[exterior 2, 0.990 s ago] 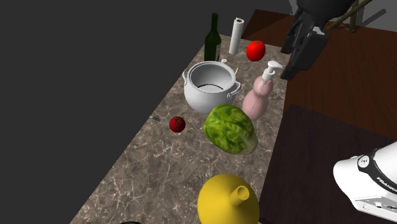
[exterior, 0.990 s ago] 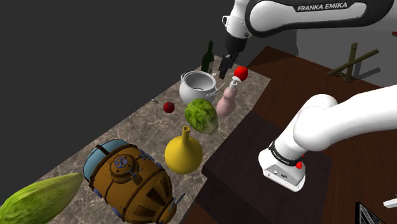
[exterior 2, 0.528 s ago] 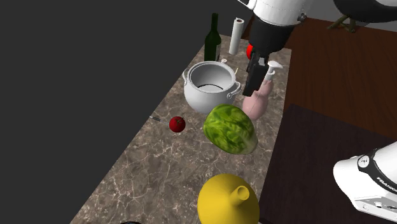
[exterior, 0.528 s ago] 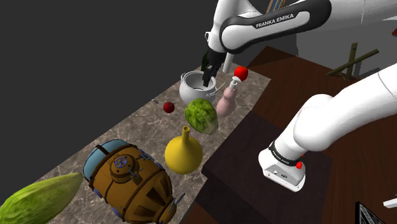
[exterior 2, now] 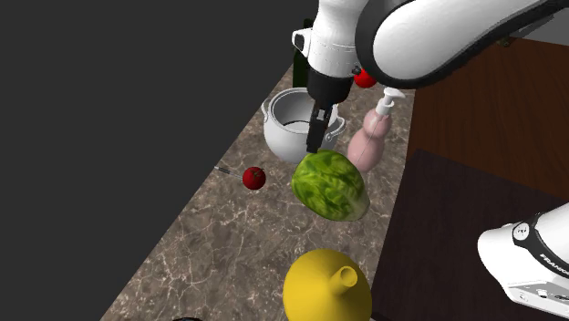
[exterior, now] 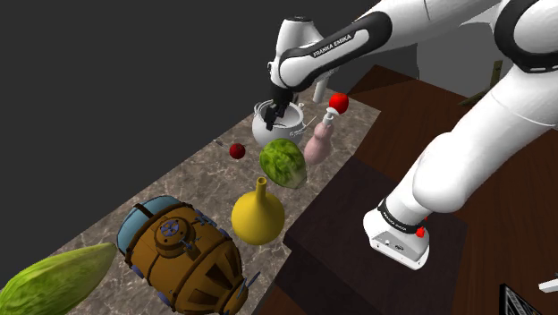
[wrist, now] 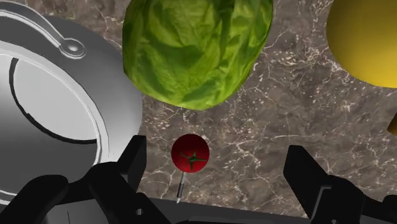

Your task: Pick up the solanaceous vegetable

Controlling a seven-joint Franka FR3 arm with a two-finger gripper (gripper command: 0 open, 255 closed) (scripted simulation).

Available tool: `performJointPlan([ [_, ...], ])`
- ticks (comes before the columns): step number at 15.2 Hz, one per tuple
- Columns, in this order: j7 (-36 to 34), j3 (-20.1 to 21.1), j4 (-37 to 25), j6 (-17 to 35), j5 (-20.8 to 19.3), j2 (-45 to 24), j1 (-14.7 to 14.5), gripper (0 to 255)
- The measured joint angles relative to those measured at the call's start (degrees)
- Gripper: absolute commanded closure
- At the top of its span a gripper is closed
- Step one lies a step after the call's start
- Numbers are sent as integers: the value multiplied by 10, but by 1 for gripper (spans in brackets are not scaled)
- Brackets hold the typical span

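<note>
Claw (wrist: 216, 160) spread wide and empty, I hang by the grey pot (wrist: 63, 108). The small dark-red tomato (wrist: 190, 153) lies on the marble counter (wrist: 273, 121) below, between my fingers (wrist: 305, 178) but untouched, near the leafy green head (wrist: 197, 44).

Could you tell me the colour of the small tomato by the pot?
Red tomato, green calyx; clearest in wrist view.

— What sort of place is this?
— A home kitchen, seen from where I stand: veined stone counter (exterior 2: 228, 237), grey cooking pot (exterior 2: 284, 128), leafy green vegetable (exterior 2: 330, 182), pink soap dispenser (exterior 2: 369, 144) at the counter's edge.
</note>
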State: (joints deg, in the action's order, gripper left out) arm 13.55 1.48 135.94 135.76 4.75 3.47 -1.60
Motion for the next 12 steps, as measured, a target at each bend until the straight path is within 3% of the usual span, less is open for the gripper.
performJointPlan([
  [12,51,12,-184,97,44,-281,5,0],
])
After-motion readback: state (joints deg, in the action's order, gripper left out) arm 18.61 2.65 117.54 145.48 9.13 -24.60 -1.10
